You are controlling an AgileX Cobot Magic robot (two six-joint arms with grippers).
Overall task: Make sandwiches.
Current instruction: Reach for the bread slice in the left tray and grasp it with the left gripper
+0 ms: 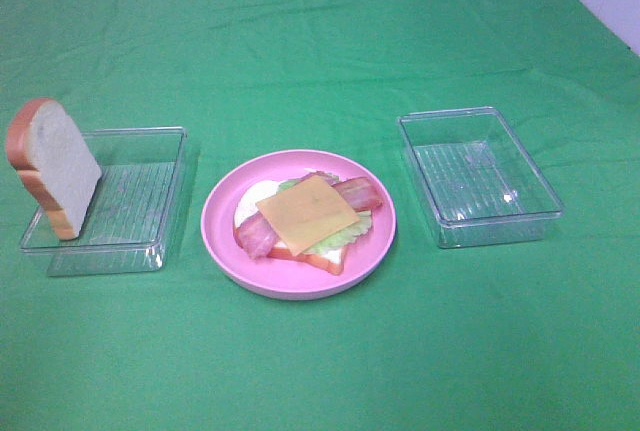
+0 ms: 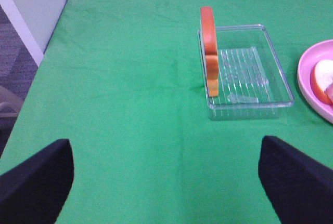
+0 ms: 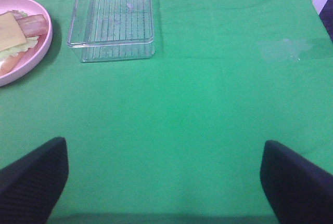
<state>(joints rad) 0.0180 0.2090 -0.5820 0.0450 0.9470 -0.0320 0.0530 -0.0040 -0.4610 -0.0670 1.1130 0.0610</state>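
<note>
While both grippers, left (image 2: 166, 182) and right (image 3: 166, 182), gape wide, two clear trays (image 1: 480, 176) flank one pink plate (image 1: 225, 241) bearing one open sandwich (image 1: 305, 216), with one bread slice (image 1: 55, 166) upright in the left tray.

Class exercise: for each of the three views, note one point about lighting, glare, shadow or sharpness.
Exterior high: even light, soft focus, faint shadow under the pink plate. Left wrist: the bread slice looks reasonably sharp, dark gripper fingers blurred. Right wrist: pale glare patch on the green cloth, clear tray rim glints.

Left claw (image 2: 166, 182) and right claw (image 3: 164, 182), both spread wide.
</note>
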